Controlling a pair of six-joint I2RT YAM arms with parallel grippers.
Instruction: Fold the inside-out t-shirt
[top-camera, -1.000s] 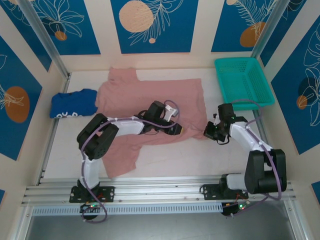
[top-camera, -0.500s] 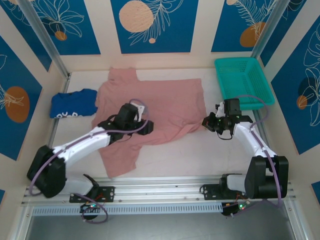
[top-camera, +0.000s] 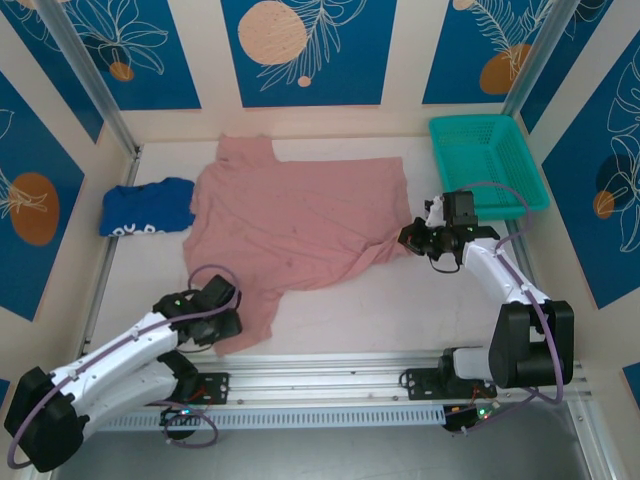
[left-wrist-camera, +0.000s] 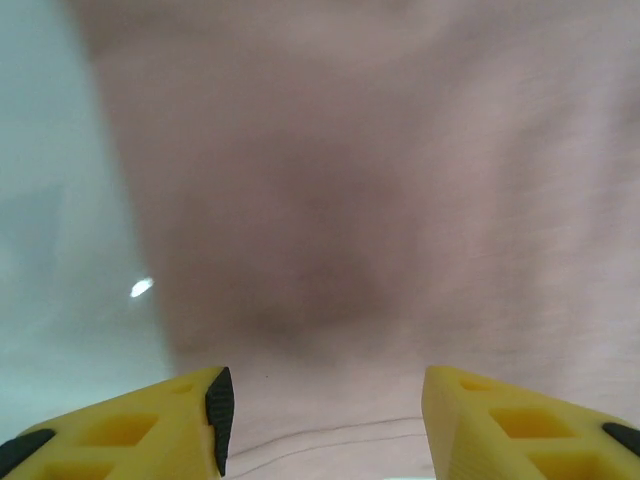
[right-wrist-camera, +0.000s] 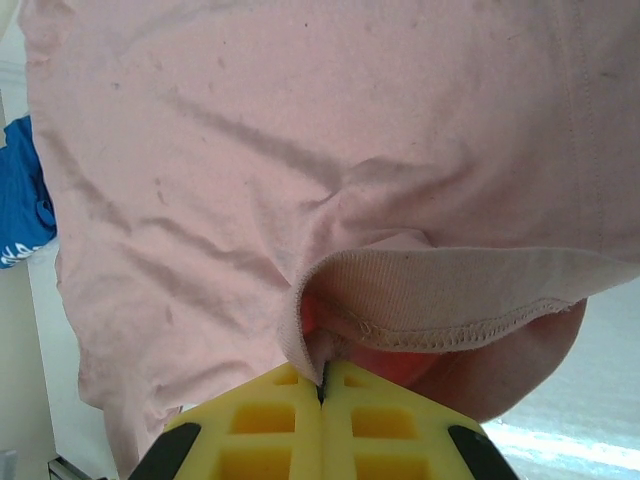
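The inside-out t-shirt (top-camera: 300, 225) lies spread over the middle of the table, dusty pink, with one flap reaching toward the near left. My left gripper (top-camera: 228, 322) hovers at that near-left flap. In the left wrist view its yellow fingers (left-wrist-camera: 180, 420) stand apart over the pink fabric (left-wrist-camera: 380, 220), with a stitched hem running between them and nothing pinched. My right gripper (top-camera: 409, 238) is at the shirt's right edge. In the right wrist view it (right-wrist-camera: 322, 388) is shut on the bottom hem, which curls up above the fingers.
A royal-blue garment (top-camera: 147, 207) lies folded at the left edge of the table, also visible at the left of the right wrist view (right-wrist-camera: 20, 190). A teal basket (top-camera: 487, 160) stands at the back right. Walls close in the table on three sides.
My left arm has swung back from the shirt's middle to its near-left flap, its jaws widening. The right gripper, still shut on the bottom hem, has shifted slightly away from the arms. The shirt lies flatter.
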